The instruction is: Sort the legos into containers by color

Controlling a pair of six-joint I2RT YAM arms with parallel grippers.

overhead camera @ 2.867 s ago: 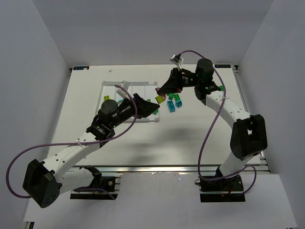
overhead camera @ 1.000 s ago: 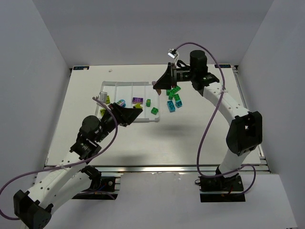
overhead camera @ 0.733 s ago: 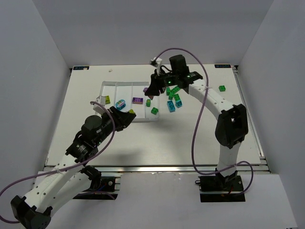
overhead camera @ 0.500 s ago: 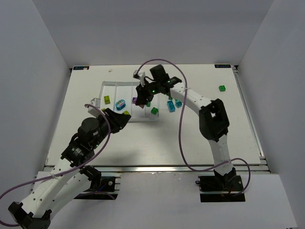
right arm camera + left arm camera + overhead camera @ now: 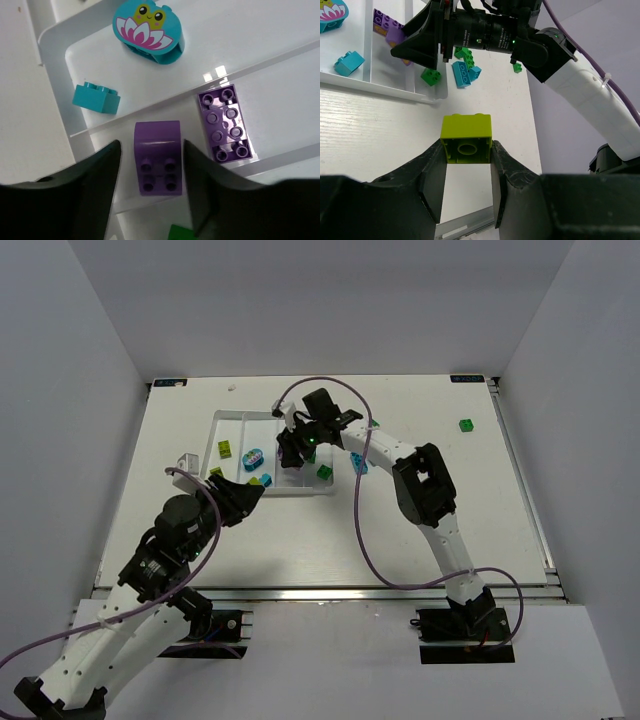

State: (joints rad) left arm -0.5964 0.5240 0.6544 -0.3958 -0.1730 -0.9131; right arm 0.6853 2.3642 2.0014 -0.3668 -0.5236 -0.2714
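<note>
Left end effector [image 5: 467, 151] grips yellow-green brick [image 5: 466, 131] — underside showing.

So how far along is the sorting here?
The white ridged tray holds a teal lotus-print piece and small teal brick in one compartment, a flat purple brick in the next. In hand: a curved purple brick lies beside it between the open jaws of the right gripper; the left gripper clamps a yellow-green brick. Left: teal bricks and several green bricks on the table.

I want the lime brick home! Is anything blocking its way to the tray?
Nothing visible blocks the yellow-green plastic brick in the left gripper from the white plastic tray; the right gripper hovers over another compartment.
</note>
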